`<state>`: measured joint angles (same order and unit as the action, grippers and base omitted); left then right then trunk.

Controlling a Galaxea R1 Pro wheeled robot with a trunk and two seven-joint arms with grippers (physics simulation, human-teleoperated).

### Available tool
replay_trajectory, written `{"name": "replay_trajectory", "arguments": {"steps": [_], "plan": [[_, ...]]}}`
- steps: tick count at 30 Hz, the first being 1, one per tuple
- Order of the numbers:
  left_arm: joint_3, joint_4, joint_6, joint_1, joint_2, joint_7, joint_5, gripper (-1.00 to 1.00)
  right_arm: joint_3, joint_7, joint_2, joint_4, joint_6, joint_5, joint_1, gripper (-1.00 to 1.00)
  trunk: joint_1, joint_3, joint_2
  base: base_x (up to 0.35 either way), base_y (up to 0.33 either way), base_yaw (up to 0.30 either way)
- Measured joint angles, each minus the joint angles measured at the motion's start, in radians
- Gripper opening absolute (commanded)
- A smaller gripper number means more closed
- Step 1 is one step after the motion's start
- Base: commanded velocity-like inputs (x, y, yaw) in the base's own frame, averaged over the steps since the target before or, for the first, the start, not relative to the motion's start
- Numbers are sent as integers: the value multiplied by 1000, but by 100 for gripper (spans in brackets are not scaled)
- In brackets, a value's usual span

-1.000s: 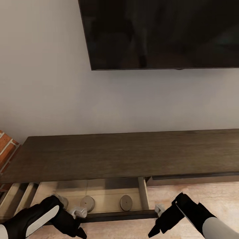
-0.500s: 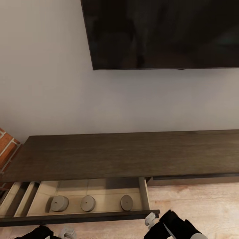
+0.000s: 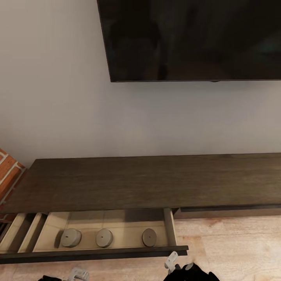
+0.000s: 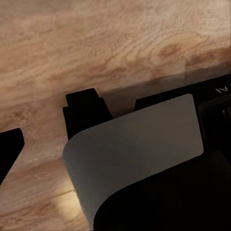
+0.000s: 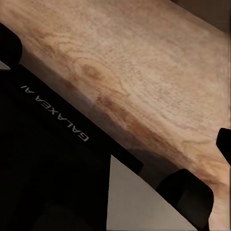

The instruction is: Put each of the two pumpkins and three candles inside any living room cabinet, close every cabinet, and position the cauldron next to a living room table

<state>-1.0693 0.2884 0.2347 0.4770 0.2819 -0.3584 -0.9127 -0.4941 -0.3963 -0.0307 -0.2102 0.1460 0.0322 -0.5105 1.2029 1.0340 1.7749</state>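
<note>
The long dark-brown cabinet (image 3: 148,179) stands against the wall in the head view. Its left drawer (image 3: 93,254) is pulled out and shows a pale inside. Three grey round candles lie in it in a row: one at the left (image 3: 71,237), one in the middle (image 3: 104,237), one at the right (image 3: 149,237). My left gripper (image 3: 76,274) and right gripper (image 3: 177,266) peek in at the picture's bottom edge, in front of the drawer and apart from it. Both are open and hold nothing. The pumpkins and the cauldron are out of view.
A black TV (image 3: 195,39) hangs on the wall above the cabinet. A second drawer front (image 3: 230,210) at the right stands slightly out. Red brickwork (image 3: 6,171) is at the far left. Both wrist views look down on the wooden floor (image 5: 159,72) and my own body.
Both arms have drawn back from the drawer front toward the bottom of the picture and are nearly out of it. The candles and the drawer have not moved.
</note>
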Motion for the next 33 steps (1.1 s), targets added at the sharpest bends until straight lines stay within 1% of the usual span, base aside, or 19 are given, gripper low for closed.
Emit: {"name": "replay_trajectory", "arguments": {"steps": [2, 3, 5, 6, 7, 8, 10, 12, 15, 16, 18, 20, 21, 23, 25, 27, 30, 33], "plan": [[0, -25, -16, 0, -6, 1, 0, 100, 0, 42, -15, 26, -55, 0, 6, 100, 0, 0, 0, 0, 0, 0], [0, -45, -40, 0, -13, 1, 0, 100, 0, 80, -24, 42, -94, 1, 9, 100, 0, 0, 0, 0, 0, 0], [0, -78, -93, 0, -27, 2, -1, 100, 0, 130, -34, 61, -135, 2, 15, 100, 0, 0, 0, 0, 0, 0], [0, -99, -120, 0, -36, 2, -1, 100, 0, 151, -38, 68, -152, 2, 18, 100, 0, 0, 0, 0, 0, 0], [1, -143, -162, 0, -58, 3, -1, 100, 0, 186, -47, 77, -184, 3, 24, 100, 0, 0, 0, 0, 0, 0], [2, -163, -177, 0, -70, 3, -1, 100, 0, 202, -50, 80, -199, 3, 29, 100, 0, 0, 0, 0, 0, 0], [3, -187, -199, 0, -84, 4, -2, 100, 0, 228, -57, 84, -217, 3, 39, 100, 0, 0, 0, 0, 0, 0], [3, -196, -211, 0, -88, 4, -2, 100, 0, 240, -63, 85, -225, 3, 43, 100, 0, 0, 0, 0, 0, 0], [4, -210, -255, -10, -89, 4, -12, 100, 0, 253, -68, 87, -255, 2, 56, 100, 0, 0, 0, 0, 0, 0], [4, -214, -287, -19, -90, 5, -28, 100, 0, 259, -69, 93, -273, 3, 59, 100, 0, 0, 0, 0, 0, 0], [5, -218, -325, -32, -92, 6, -62, 100, 0, 274, -70, 106, -298, 3, 64, 100, 0, 0, 0, 0, 0, 0], [5, -220, -349, -40, -92, 11, -108, 100, 0, 297, -71, 116, -327, 3, 67, 100, 0, 0, 0, 0, 0, 0], [5, -222, -362, -45, -92, 15, -143, 100, 0, 316, -72, 121, -348, 3, 68, 100, 0, 0, 0, 0, 0, 0], [5, -223, -386, -51, -91, 25, -185, 100, 0, 338, -72, 129, -371, 3, 73, 100, 0, 0, 0, 0, 0, 0], [5, -224, -413, -55, -91, 38, -210, 100, 0, 349, -75, 132, -385, 3, 77, 100, 0, 0, 0, 0, 0, 0], [5, -224, -462, -59, -90, 60, -232, 100, 0, 361, -79, 135, -403, 3, 81, 100, 0, 0, 0, 0, 0, 0], [5, -224, -513, -63, -90, 94, -248, 100, 0, 383, -82, 136, -434, 3, 84, 100, 0, 0, 0, 0, 0, 0], [5, -223, -528, -64, -91, 106, -261, 100, 0, 409, -83, 136, -454, 3, 87, 100, 0, 0, 0, 0, 0, 0]]}}
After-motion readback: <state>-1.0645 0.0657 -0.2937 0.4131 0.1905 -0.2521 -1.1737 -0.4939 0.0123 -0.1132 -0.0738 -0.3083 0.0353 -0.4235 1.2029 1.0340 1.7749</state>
